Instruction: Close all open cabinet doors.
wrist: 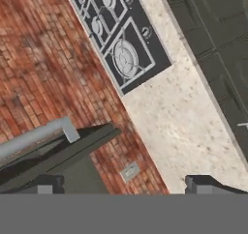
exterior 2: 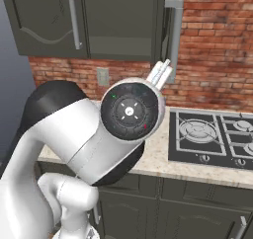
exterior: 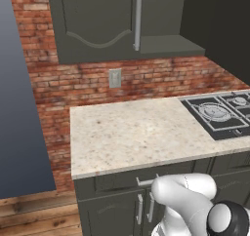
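Silver bar handle [wrist: 34, 137] is right in front of my hand [wrist: 126, 187]. My fingertips [wrist: 44, 184] are spread wide with nothing between them, so I'm not holding anything. The handle belongs to the open upper cabinet door [exterior 2: 168, 20], which sticks out from the wall edge-on. In the right base view my hand [exterior 2: 160, 73] hangs just below its lower corner, near the handle's bottom end.

What worries me is that I'm so close to that corner. If I push from here I might only clip the handle or the bottom edge, then slide off under the door and leave it half open. Swinging too hard could also knock my wrist into the cabinet frame.

The neighbouring door [exterior 2: 44, 16] looks shut already. Further down are the speckled stone bench [exterior: 136, 132] and the black gas hob [exterior: 219, 112], with the brick wall [exterior: 161, 76] behind.
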